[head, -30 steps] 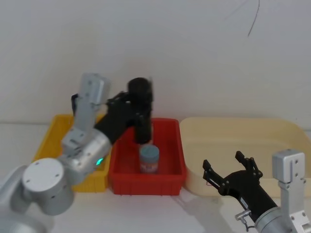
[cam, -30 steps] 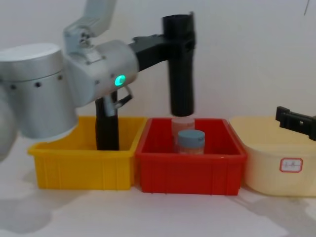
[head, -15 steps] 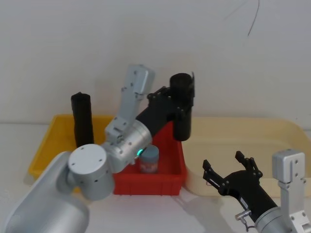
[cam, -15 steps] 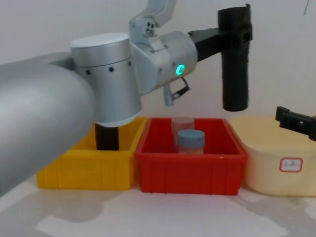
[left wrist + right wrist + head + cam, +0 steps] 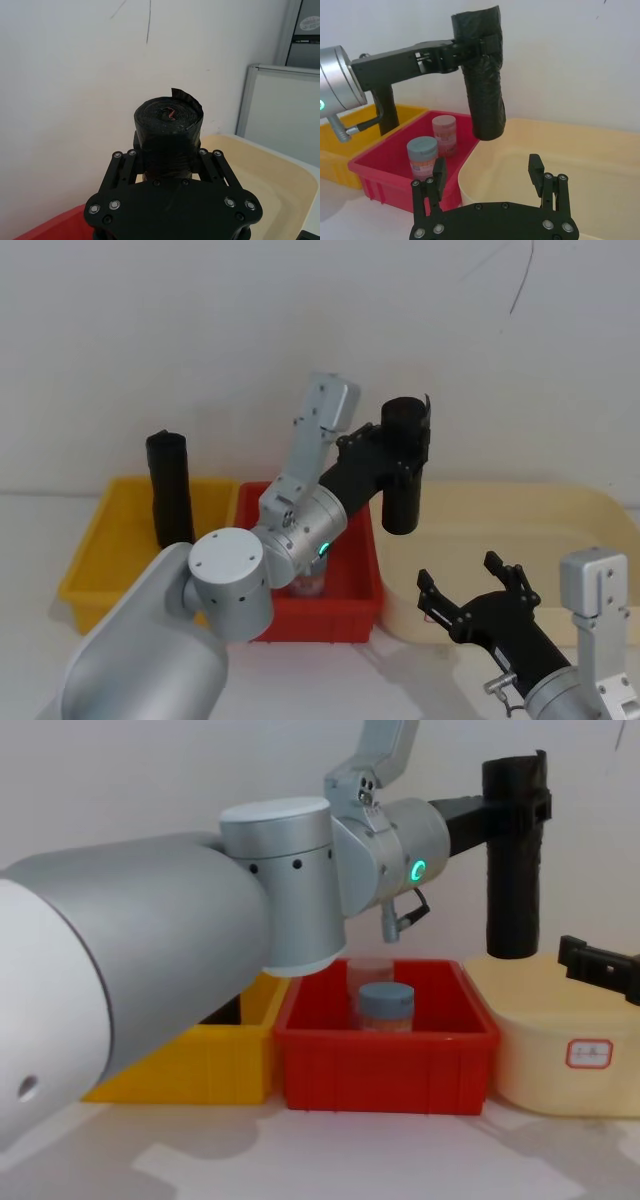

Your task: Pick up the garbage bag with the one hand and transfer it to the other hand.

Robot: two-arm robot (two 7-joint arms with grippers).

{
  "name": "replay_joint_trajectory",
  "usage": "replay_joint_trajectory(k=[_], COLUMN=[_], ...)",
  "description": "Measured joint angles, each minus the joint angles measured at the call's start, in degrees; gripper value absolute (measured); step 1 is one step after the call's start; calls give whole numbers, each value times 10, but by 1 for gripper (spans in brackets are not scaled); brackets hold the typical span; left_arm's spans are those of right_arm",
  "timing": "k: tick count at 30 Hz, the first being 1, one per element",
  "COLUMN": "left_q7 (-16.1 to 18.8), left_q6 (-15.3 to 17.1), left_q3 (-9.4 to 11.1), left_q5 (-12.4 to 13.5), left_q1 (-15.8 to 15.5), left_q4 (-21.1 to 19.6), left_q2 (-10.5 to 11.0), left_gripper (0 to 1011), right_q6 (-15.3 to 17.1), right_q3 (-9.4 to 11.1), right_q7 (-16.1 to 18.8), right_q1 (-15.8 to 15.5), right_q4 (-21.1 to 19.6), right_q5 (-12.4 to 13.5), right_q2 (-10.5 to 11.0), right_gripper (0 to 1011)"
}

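— Yellow bin [image 5: 95, 540] at far left. Contents?
— Slimmer black roll [image 5: 170, 490], standing upright in it and rising well above the rim. Nothing is touching it.
— Next over?
— Red bin [image 5: 385, 1065], just beside the yellow one. Two jars inside: a blue-lidded jar [image 5: 386, 1005] in front and a pinkish jar [image 5: 444, 134] close behind it.
— Left arm?
— It reaches up and across above the red bin, with the green ring [image 5: 415, 870] lit on its wrist. The left gripper [image 5: 392, 453] is clamped around the garbage bag [image 5: 405, 475], gripping its upper part with a finger on either side.
— Bag's attitude?
— Upright, held in the air, with a wrinkled flap at the top. Its lower end hangs about where the red bin meets the cream tub [image 5: 520, 515], clear of both. From the chest it sits over the tub's left rim.
— Left wrist camera?
— It looks along the gripper at the bag's top end, with the roll seated between the fingers.
— Right side?
— The cream tub is just beside the red bin. The right gripper [image 5: 470, 582] is low, near the tub's front rim, fingers spread wide and holding nothing. The bag is ahead of it and higher up, well apart.
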Motion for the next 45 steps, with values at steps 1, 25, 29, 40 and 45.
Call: replay_joint_trajectory(k=[1,25,29,40,45], left_q7=[-1,-45,-51,-64,-70], left_q6=[0,36,42,62,73], left_q3=[1,17,19,25,30], left_q5=[1,-1,-4,-11,-14], left_q1=[-1,29,36,49,55], left_q4=[4,-73,-91,-134,-152], left_q2=[-2,21,30,51,60], left_gripper=[468,468,468,468,468], right_q6=[0,0,0,0,0], right_q3=[0,0,0,0,0], right_q7=[0,0,0,0,0], right_q1=[0,0,0,0,0], right_q4=[0,0,0,0,0], right_q5=[0,0,0,0,0], right_q2=[0,0,0,0,0], right_gripper=[1001,1000,1001,1000,1001])
